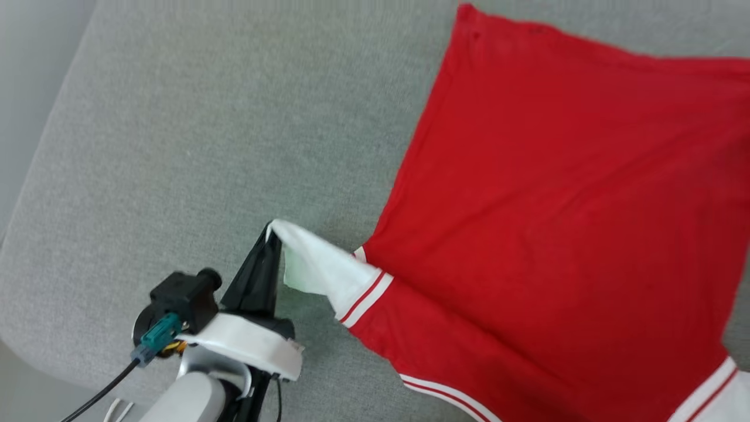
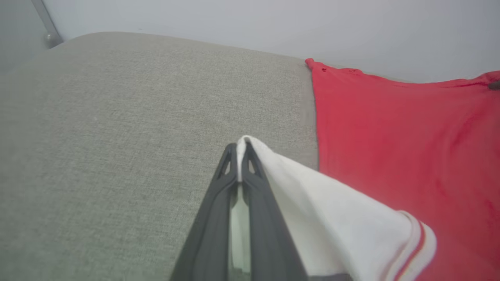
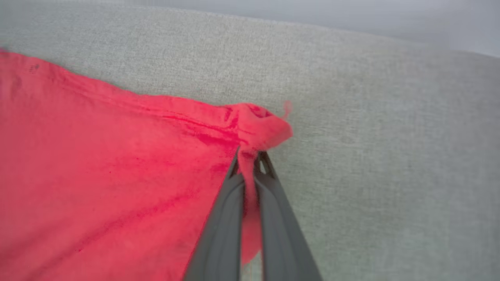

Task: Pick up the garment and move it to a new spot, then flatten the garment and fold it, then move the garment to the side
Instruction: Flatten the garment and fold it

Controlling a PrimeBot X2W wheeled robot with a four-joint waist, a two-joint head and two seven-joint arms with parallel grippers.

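**Left wrist view: left gripper (image 2: 240,147) pinches the sleeve (image 2: 332,210); right gripper (image 3: 250,156) pinches a red corner of the shirt (image 3: 97,175)**

In the left wrist view the two dark fingers meet at their tips, with the white end of the sleeve caught between them. A strip of white cloth shows in the gap lower down. From the tips the sleeve slopes away to the right, raised off the cushion (image 2: 117,136), as far as its red-and-white trim (image 2: 420,242). Beyond the trim the red body lies flat on the cushion, reaching to the far edge below a pale wall (image 2: 234,23).

The head view shows the same grip from above. The left gripper is at the lower left with its fingers pointing up, and the sleeve is pulled into a peak at the tips. A black wrist camera (image 1: 181,299) with a teal plug and a black cable (image 1: 99,398) sits beside the gripper. The shirt covers the right half of this view, plain red side up and mostly smooth. It has striped trim along its near edge and a second white sleeve (image 1: 723,395) at the lower right corner.

In the right wrist view the right gripper's fingers are pressed together on a bunched red corner of the shirt. A small fold of cloth stands above the tips, and red cloth hangs between the fingers. From there the shirt spreads left across the cushion, and bare grey fabric lies to the right.
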